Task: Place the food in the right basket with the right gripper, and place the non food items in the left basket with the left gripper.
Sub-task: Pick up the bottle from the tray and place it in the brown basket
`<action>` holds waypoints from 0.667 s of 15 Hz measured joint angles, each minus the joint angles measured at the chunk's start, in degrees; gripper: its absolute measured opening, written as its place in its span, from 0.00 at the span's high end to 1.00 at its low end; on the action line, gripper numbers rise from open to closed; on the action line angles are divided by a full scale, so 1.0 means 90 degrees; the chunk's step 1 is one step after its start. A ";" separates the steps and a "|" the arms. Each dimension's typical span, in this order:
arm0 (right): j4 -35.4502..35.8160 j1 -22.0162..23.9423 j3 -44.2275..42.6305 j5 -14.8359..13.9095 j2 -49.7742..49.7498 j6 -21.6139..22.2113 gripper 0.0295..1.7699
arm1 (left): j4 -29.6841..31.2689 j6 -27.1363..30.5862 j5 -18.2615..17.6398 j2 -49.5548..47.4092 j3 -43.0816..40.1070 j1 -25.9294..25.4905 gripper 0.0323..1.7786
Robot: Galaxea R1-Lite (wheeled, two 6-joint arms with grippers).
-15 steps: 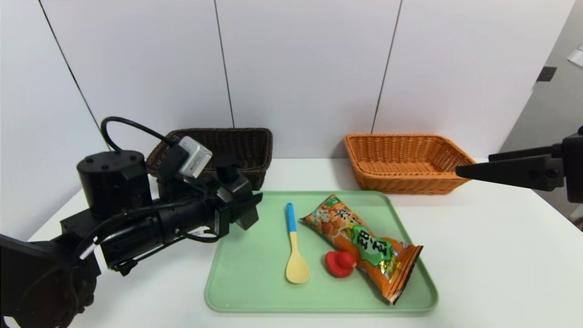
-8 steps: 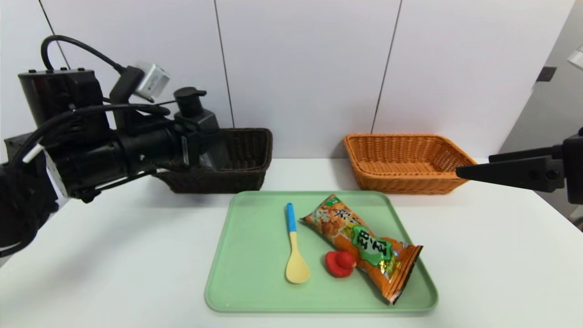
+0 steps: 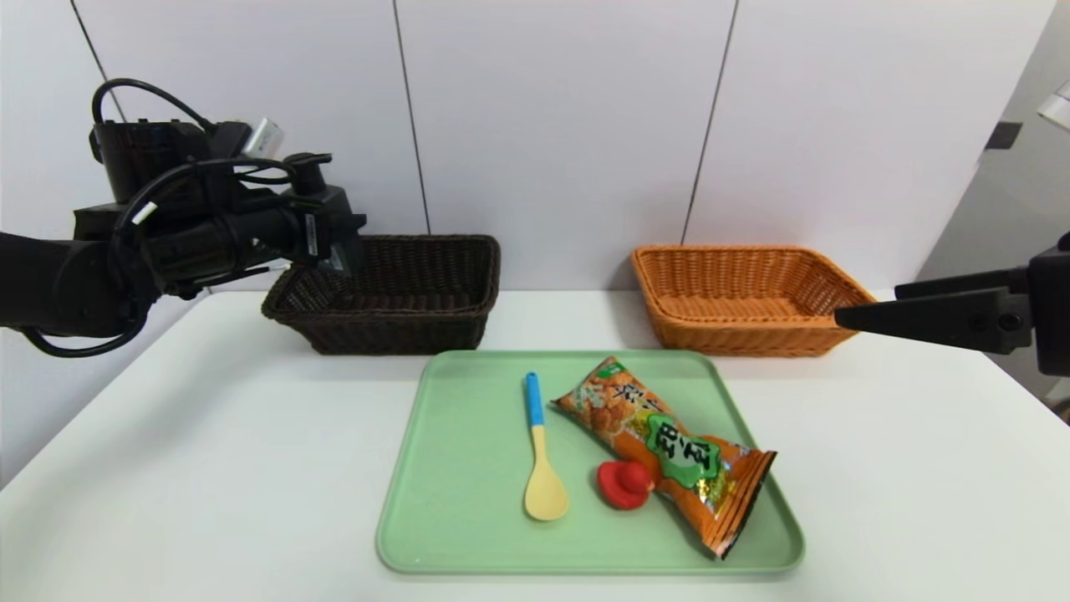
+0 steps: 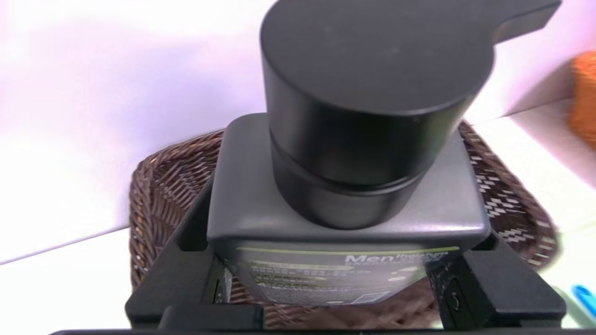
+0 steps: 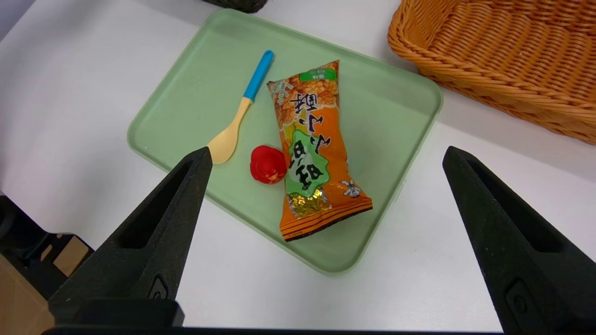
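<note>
Pump bottle [image 4: 344, 186] gripped by left hand [image 3: 334, 238] above dark basket [image 3: 401, 297].

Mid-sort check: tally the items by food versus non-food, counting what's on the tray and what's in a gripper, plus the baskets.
Food: 1, the orange snack bag on the green tray.
Non-food: 3, the spoon, the red toy duck, and the black pump bottle held in the left gripper.
Baskets: 2, dark brown basket and orange basket.
Total: 4 items, 2 baskets.

Woven wicker, rough: dark basket [image 3: 401, 293], orange basket [image 3: 744, 297]; smooth matt plastic: green tray [image 3: 451, 502], pump bottle [image 4: 349, 153]; glossy foil: snack bag [image 3: 669, 447].
</note>
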State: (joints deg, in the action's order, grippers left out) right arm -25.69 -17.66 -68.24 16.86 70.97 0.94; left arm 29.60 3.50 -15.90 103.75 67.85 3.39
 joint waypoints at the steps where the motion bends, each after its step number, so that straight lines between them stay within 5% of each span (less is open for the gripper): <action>1: 0.0000 -0.0015 -0.0015 0.0003 0.0005 -0.0007 0.03 | -0.0009 0.0000 -0.0003 0.0144 0.0083 -0.0080 0.38; 10: -0.0019 -0.0027 -0.0027 0.0000 0.0068 -0.0011 0.03 | 0.0027 0.0027 -0.0007 0.1457 0.0929 -0.0221 0.38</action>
State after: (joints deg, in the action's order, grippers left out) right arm -25.86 -17.91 -68.49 16.86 71.58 0.84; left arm 29.84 3.74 -15.96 116.87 76.22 1.40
